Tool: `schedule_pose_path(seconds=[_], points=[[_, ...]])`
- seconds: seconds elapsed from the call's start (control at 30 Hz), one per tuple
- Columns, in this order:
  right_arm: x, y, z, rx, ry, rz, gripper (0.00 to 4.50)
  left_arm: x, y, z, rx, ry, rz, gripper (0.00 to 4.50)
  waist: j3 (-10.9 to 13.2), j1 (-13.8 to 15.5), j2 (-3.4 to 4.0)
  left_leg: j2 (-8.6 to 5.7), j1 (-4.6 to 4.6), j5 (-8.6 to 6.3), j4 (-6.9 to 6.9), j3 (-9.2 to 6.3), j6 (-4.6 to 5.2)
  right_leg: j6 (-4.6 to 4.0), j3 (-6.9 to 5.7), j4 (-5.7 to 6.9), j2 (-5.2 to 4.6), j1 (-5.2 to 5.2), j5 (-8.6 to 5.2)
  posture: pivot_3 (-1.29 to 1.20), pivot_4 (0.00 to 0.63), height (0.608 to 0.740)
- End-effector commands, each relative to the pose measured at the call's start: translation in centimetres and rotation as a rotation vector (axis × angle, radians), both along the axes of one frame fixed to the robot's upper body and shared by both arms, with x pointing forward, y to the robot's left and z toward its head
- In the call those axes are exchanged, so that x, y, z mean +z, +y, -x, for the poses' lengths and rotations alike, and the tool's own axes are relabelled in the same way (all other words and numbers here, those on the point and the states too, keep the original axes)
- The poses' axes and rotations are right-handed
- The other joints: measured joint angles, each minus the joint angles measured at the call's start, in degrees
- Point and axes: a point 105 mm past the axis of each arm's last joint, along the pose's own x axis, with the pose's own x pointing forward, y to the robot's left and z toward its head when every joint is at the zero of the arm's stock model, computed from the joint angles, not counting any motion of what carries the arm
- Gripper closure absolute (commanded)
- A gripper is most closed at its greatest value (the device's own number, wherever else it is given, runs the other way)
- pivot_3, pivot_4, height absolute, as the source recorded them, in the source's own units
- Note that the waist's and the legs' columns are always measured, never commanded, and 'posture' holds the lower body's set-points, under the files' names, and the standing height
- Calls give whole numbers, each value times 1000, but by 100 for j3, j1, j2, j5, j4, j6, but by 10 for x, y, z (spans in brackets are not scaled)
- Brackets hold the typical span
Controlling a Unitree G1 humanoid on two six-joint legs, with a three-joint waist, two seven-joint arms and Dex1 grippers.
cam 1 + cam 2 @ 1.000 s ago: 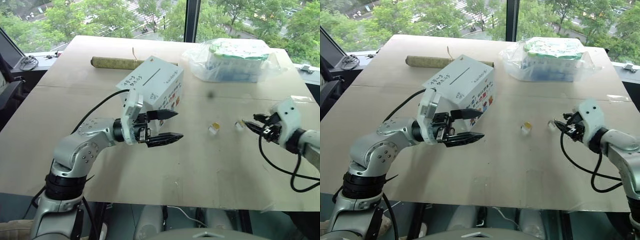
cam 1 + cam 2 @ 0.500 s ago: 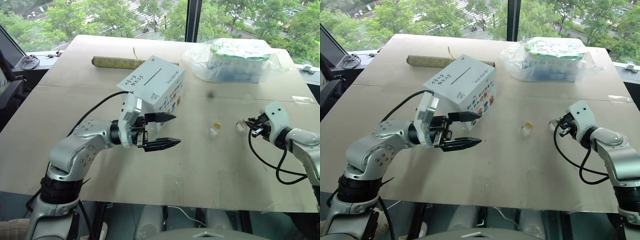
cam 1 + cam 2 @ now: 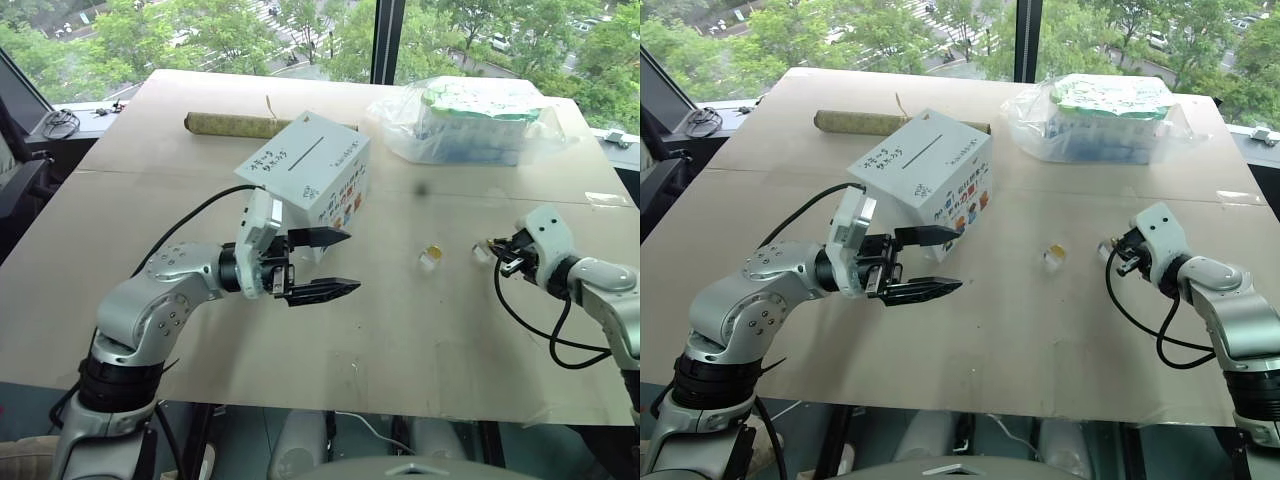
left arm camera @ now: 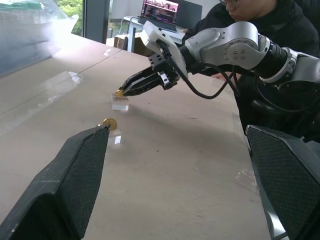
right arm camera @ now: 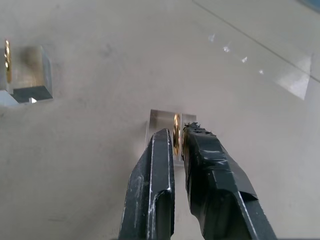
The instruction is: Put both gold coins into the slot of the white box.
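The white box (image 3: 340, 185) sits tilted at mid-table, its dark slot (image 3: 305, 153) on the upper face. My left gripper (image 3: 340, 262) hovers open just in front of the box, holding nothing. Right of it, one gold coin (image 3: 432, 249) stands upright on a small clear block (image 3: 427, 262). Farther right, my right gripper (image 5: 177, 134) is shut on the other gold coin (image 5: 176, 125), which stands on edge in a second clear block (image 5: 162, 120) resting on the table. The left wrist view also shows the right gripper (image 4: 122, 92) pinching that coin.
A clear plastic bag (image 3: 470, 120) with green-white contents lies at the back right. A greenish roll (image 3: 235, 124) lies behind the box. A person in dark clothes (image 4: 265, 20) stands beyond the table's right side. The table's front edge (image 3: 350, 405) is close.
My right gripper sank slightly toward the table and went from open to shut around the coin on the right-hand block. The left arm moved slightly toward the table's front edge.
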Motion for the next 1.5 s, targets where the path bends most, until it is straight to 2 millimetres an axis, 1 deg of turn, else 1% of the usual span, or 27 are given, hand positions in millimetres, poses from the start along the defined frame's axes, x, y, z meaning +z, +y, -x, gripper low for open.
schedule_pose_path(seconds=[0.03,0.13,0.17,0.3,0.53,0.6,0.87,0.93,1.0,1.07,1.17,1.2,1.27,1.43,1.5], points=[[9,0,-3,2,-39,7,4011,11,-2,4,-14,-62,-1,0,0,0,0,0,0,0,0,0,0,0,0,0,0,0,0,0,150,740],[7,-1,-5,-5,-38,9,4011,11,-2,4,-12,-62,-2,0,0,1,0,0,0,0,0,0,0,0,0,0,0,0,0,0,150,740],[6,-2,-5,-7,-39,10,4267,11,-2,4,-11,-62,-2,0,0,1,0,0,0,0,0,0,0,0,0,0,0,0,0,0,150,740],[9,-4,-8,-18,-48,7,4267,10,0,4,-6,-61,-3,0,0,-2,0,0,0,0,0,0,0,0,0,0,0,0,0,0,150,740],[9,-6,-6,-16,-45,11,4267,6,3,4,1,-58,-1,0,0,-1,0,0,0,0,0,0,0,0,0,0,0,0,0,0,150,740],[12,-6,-5,-17,-49,9,4267,5,3,3,2,-57,-1,0,0,0,0,0,0,0,0,0,0,0,0,0,0,0,0,0,150,740],[37,-6,-1,-36,-99,-101,4267,3,1,-1,8,-53,22,0,0,3,1,0,0,0,0,0,0,0,0,0,-1,0,0,0,150,740],[49,-3,2,-23,-130,-164,4267,6,-1,-3,11,-47,41,0,0,1,1,0,0,0,0,0,0,0,0,0,0,0,0,0,150,740],[57,-2,5,-14,-141,-183,4267,8,-3,-6,15,-46,52,0,1,6,1,1,0,0,0,-1,0,0,-1,1,0,0,0,0,150,740],[55,-4,8,-19,-134,-156,4267,7,-4,-8,13,-50,50,0,1,1,1,0,0,0,0,-2,0,0,-1,1,0,1,0,0,150,740],[44,-3,11,5,-109,-83,4267,6,-7,-8,4,-51,49,0,1,7,1,-1,0,0,0,0,0,0,1,0,-1,0,0,0,150,740],[44,-4,11,4,-117,-70,4049,5,-7,-7,0,-52,47,0,1,6,0,-1,0,0,-1,0,0,0,0,0,-1,0,0,0,150,740],[43,-1,11,6,-117,-78,3458,5,-8,-7,-1,-53,46,0,1,-1,1,-1,0,0,-1,1,0,0,1,0,0,0,0,0,150,740],[29,7,7,-7,-84,-77,1245,5,-8,-7,-2,-55,42,0,1,-8,1,0,1,0,0,0,0,0,1,2,0,0,0,0,150,740],[26,10,3,-18,-87,-89,1245,5,-8,-6,-2,-57,39,0,1,-8,1,0,1,0,-1,0,0,0,1,1,0,0,0,0,150,740]])
